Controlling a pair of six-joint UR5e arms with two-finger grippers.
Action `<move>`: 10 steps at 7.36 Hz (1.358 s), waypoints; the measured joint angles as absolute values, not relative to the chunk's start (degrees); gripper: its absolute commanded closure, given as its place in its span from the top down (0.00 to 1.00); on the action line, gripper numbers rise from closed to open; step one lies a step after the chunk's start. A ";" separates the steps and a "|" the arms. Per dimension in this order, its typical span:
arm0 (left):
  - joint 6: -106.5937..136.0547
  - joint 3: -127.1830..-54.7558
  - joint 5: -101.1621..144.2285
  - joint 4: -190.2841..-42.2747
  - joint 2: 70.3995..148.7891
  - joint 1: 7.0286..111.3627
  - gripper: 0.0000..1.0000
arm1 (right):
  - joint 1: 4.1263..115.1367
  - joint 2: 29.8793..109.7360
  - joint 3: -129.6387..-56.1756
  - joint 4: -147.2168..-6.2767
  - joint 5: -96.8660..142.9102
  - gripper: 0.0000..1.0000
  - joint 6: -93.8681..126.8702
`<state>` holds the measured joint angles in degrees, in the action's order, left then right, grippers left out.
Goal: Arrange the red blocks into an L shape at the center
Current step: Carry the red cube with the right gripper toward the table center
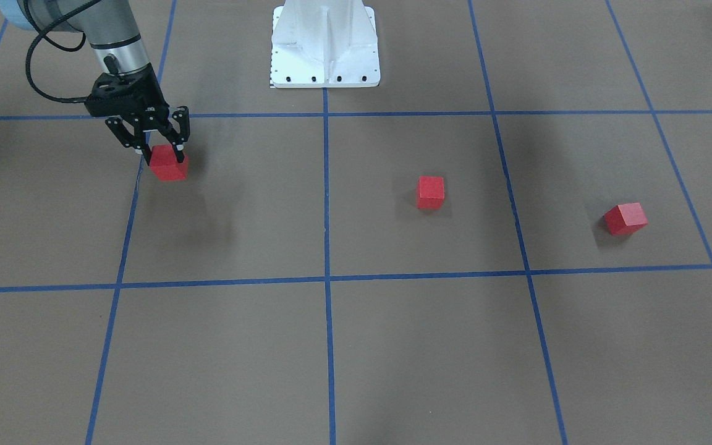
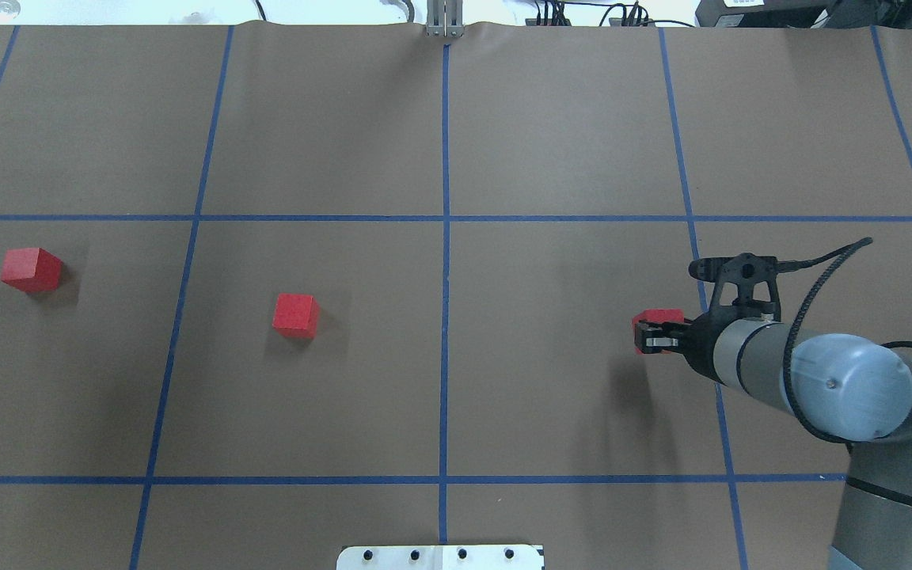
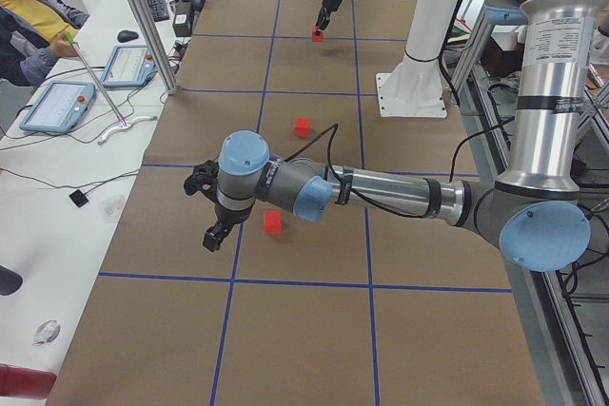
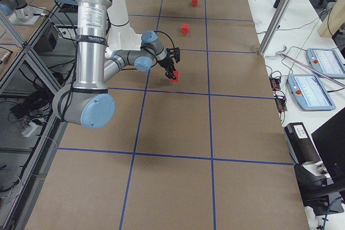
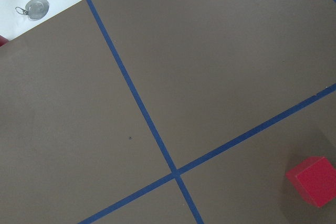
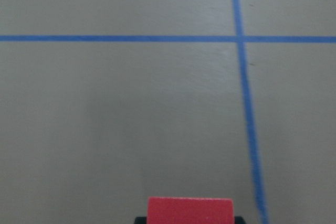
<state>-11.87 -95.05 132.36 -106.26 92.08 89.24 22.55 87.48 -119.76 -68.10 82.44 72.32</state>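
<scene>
The right pincer (image 1: pixel 161 148) is clenched on a red block (image 1: pixel 169 165), held above the desk (image 1: pixel 393 346). The second block (image 1: pixel 431 192) and third block (image 1: pixel 625 219) lie well apart from it. The left pincer (image 3: pixel 215 235) is empty, but I cannot tell whether it is open or closed.

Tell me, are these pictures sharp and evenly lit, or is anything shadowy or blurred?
Overhead exterior: sharp, evenly lit, one diffuse shadow on the table near the right gripper. Right wrist view: paler, washed out, the held red block soft-edged at the bottom. Left wrist view: crisp tape lines.
</scene>
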 measured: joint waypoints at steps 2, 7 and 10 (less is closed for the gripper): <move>-11.86 -95.03 132.36 -106.26 91.84 89.26 1.00 | 21.47 75.46 -115.78 -77.85 82.26 0.00 72.51; -11.86 -94.81 132.36 -106.26 91.22 89.24 1.00 | 20.49 58.60 -106.09 -87.51 88.36 0.00 72.01; -11.87 -94.56 132.36 -106.26 91.12 89.23 1.00 | 20.45 50.09 -98.64 -91.74 90.52 0.00 74.01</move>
